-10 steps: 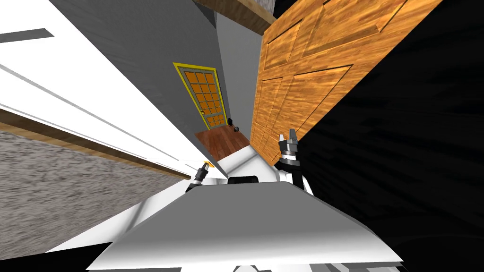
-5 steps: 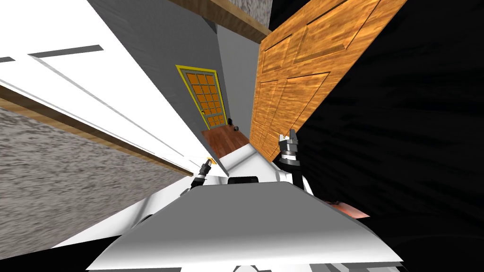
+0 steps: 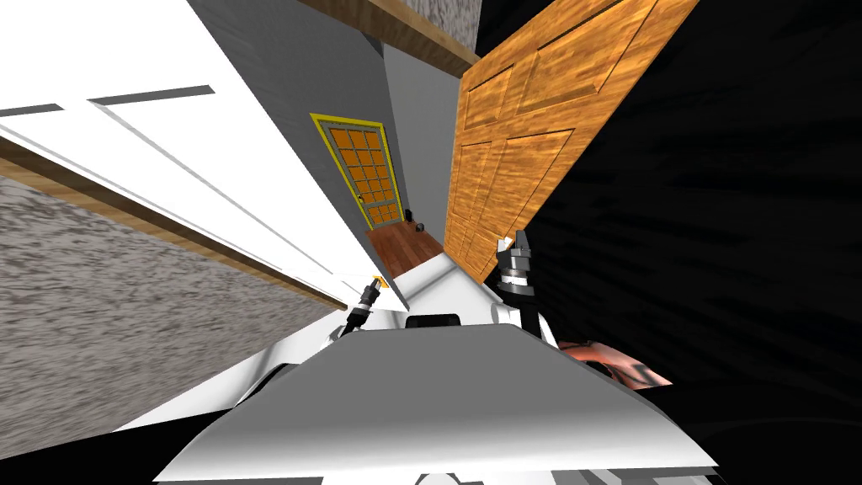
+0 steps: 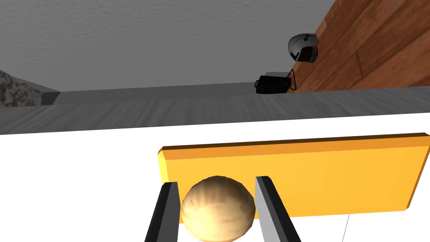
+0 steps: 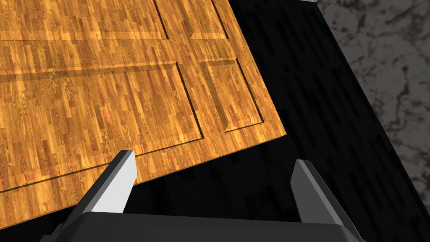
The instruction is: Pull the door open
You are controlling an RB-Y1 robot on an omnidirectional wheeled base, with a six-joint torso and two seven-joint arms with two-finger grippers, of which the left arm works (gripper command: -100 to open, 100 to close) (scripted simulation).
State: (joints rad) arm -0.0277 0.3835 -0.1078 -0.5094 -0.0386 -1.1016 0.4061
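White door (image 3: 210, 177) on my left: the left pincer (image 4: 216, 183) pinches its round tan knob (image 4: 218, 210) on the yellow plate (image 4: 327, 180), so the grasp seems made and the swing is under way. Far off, a small black box (image 4: 273, 84), contents hidden. Right pincer (image 5: 214, 159) spread, idle by the wooden door (image 5: 105, 92)

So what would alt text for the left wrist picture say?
The left gripper clamps its thin grey fingers on a round tan door knob, mounted on an orange-yellow rectangular plate on a white door. Beyond is a grey wall.
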